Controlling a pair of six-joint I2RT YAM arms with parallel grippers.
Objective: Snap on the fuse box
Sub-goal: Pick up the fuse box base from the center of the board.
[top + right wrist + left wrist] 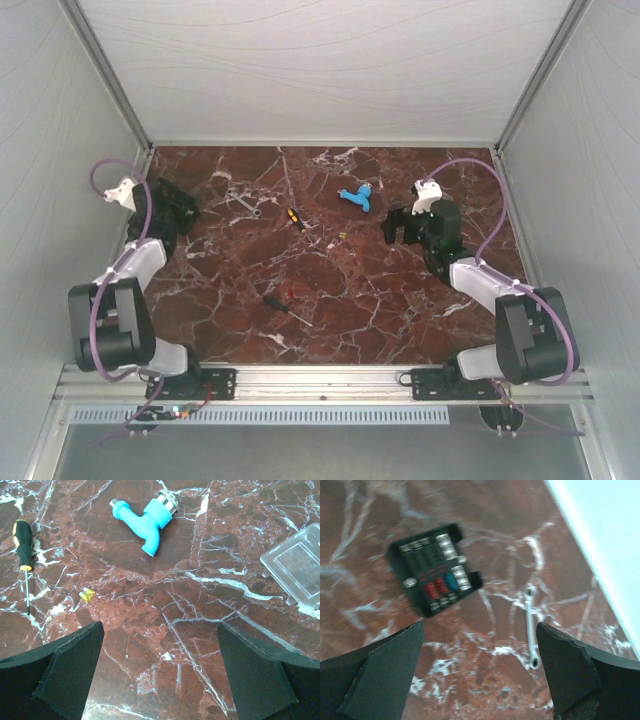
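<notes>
Top view overhead from behind; wrist views close, facing tabletop (400, 300)

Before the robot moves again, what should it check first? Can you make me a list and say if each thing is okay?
1. The left pincer is open and empty: ok.
2. The right pincer is open and empty: ok.
3. The fuse box is in the left wrist view, coloured fuses facing up: ok.
4. The clear cover is snapped on the box: not ok. It lies by itself on the table, at the edge of the right wrist view.
5. The wrench is out of the box's way: ok. It lies beside the box, not touching.
6. The small yellow bit loose on the table belongs in the box: cannot tell.
</notes>
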